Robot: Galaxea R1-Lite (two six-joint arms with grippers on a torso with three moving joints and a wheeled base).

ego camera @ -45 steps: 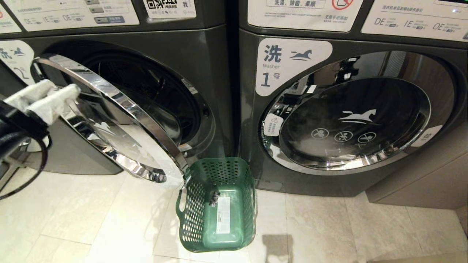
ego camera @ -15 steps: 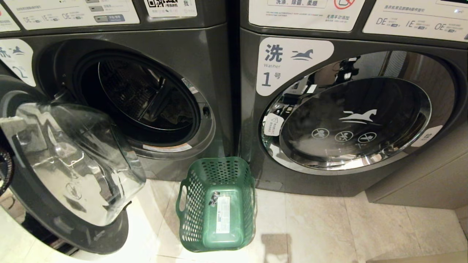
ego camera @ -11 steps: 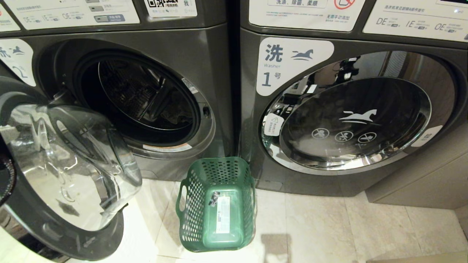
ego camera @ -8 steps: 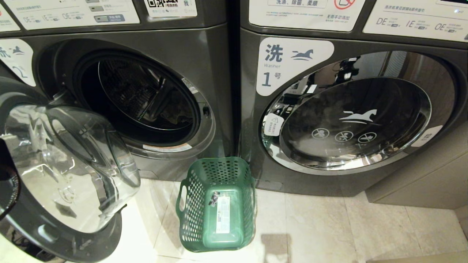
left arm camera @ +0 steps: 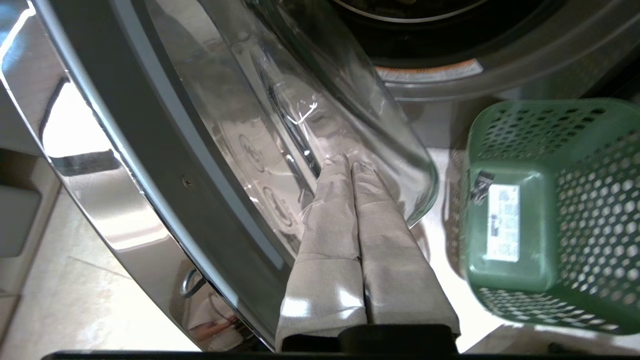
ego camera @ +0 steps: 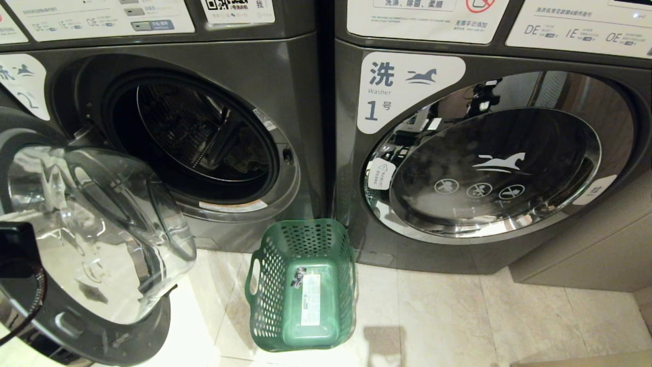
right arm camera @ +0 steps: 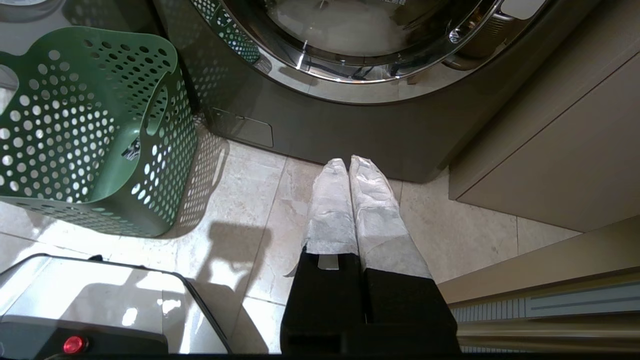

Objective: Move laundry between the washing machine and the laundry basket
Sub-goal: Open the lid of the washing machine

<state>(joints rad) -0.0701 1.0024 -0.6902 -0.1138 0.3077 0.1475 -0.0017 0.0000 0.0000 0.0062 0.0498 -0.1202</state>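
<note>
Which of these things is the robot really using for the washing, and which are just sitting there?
For the job:
- washing machine, door open
- laundry, dimly seen inside the drum
- laundry basket, no clothes in it
- left gripper, shut, by the open door

Just there:
- washer marked 1, door closed
- right gripper, shut, parked over the floor

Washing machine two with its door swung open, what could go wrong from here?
1. The left gripper, shut, sits against the glass bowl of the open door; reaching for the drum from here, the arm could knock or catch on it.
2. The laundry lies deep in the washing machine, dim, so a grasp could miss.
3. The laundry basket is small and stands off to the side; a dropped bundle could land on the floor.
</note>
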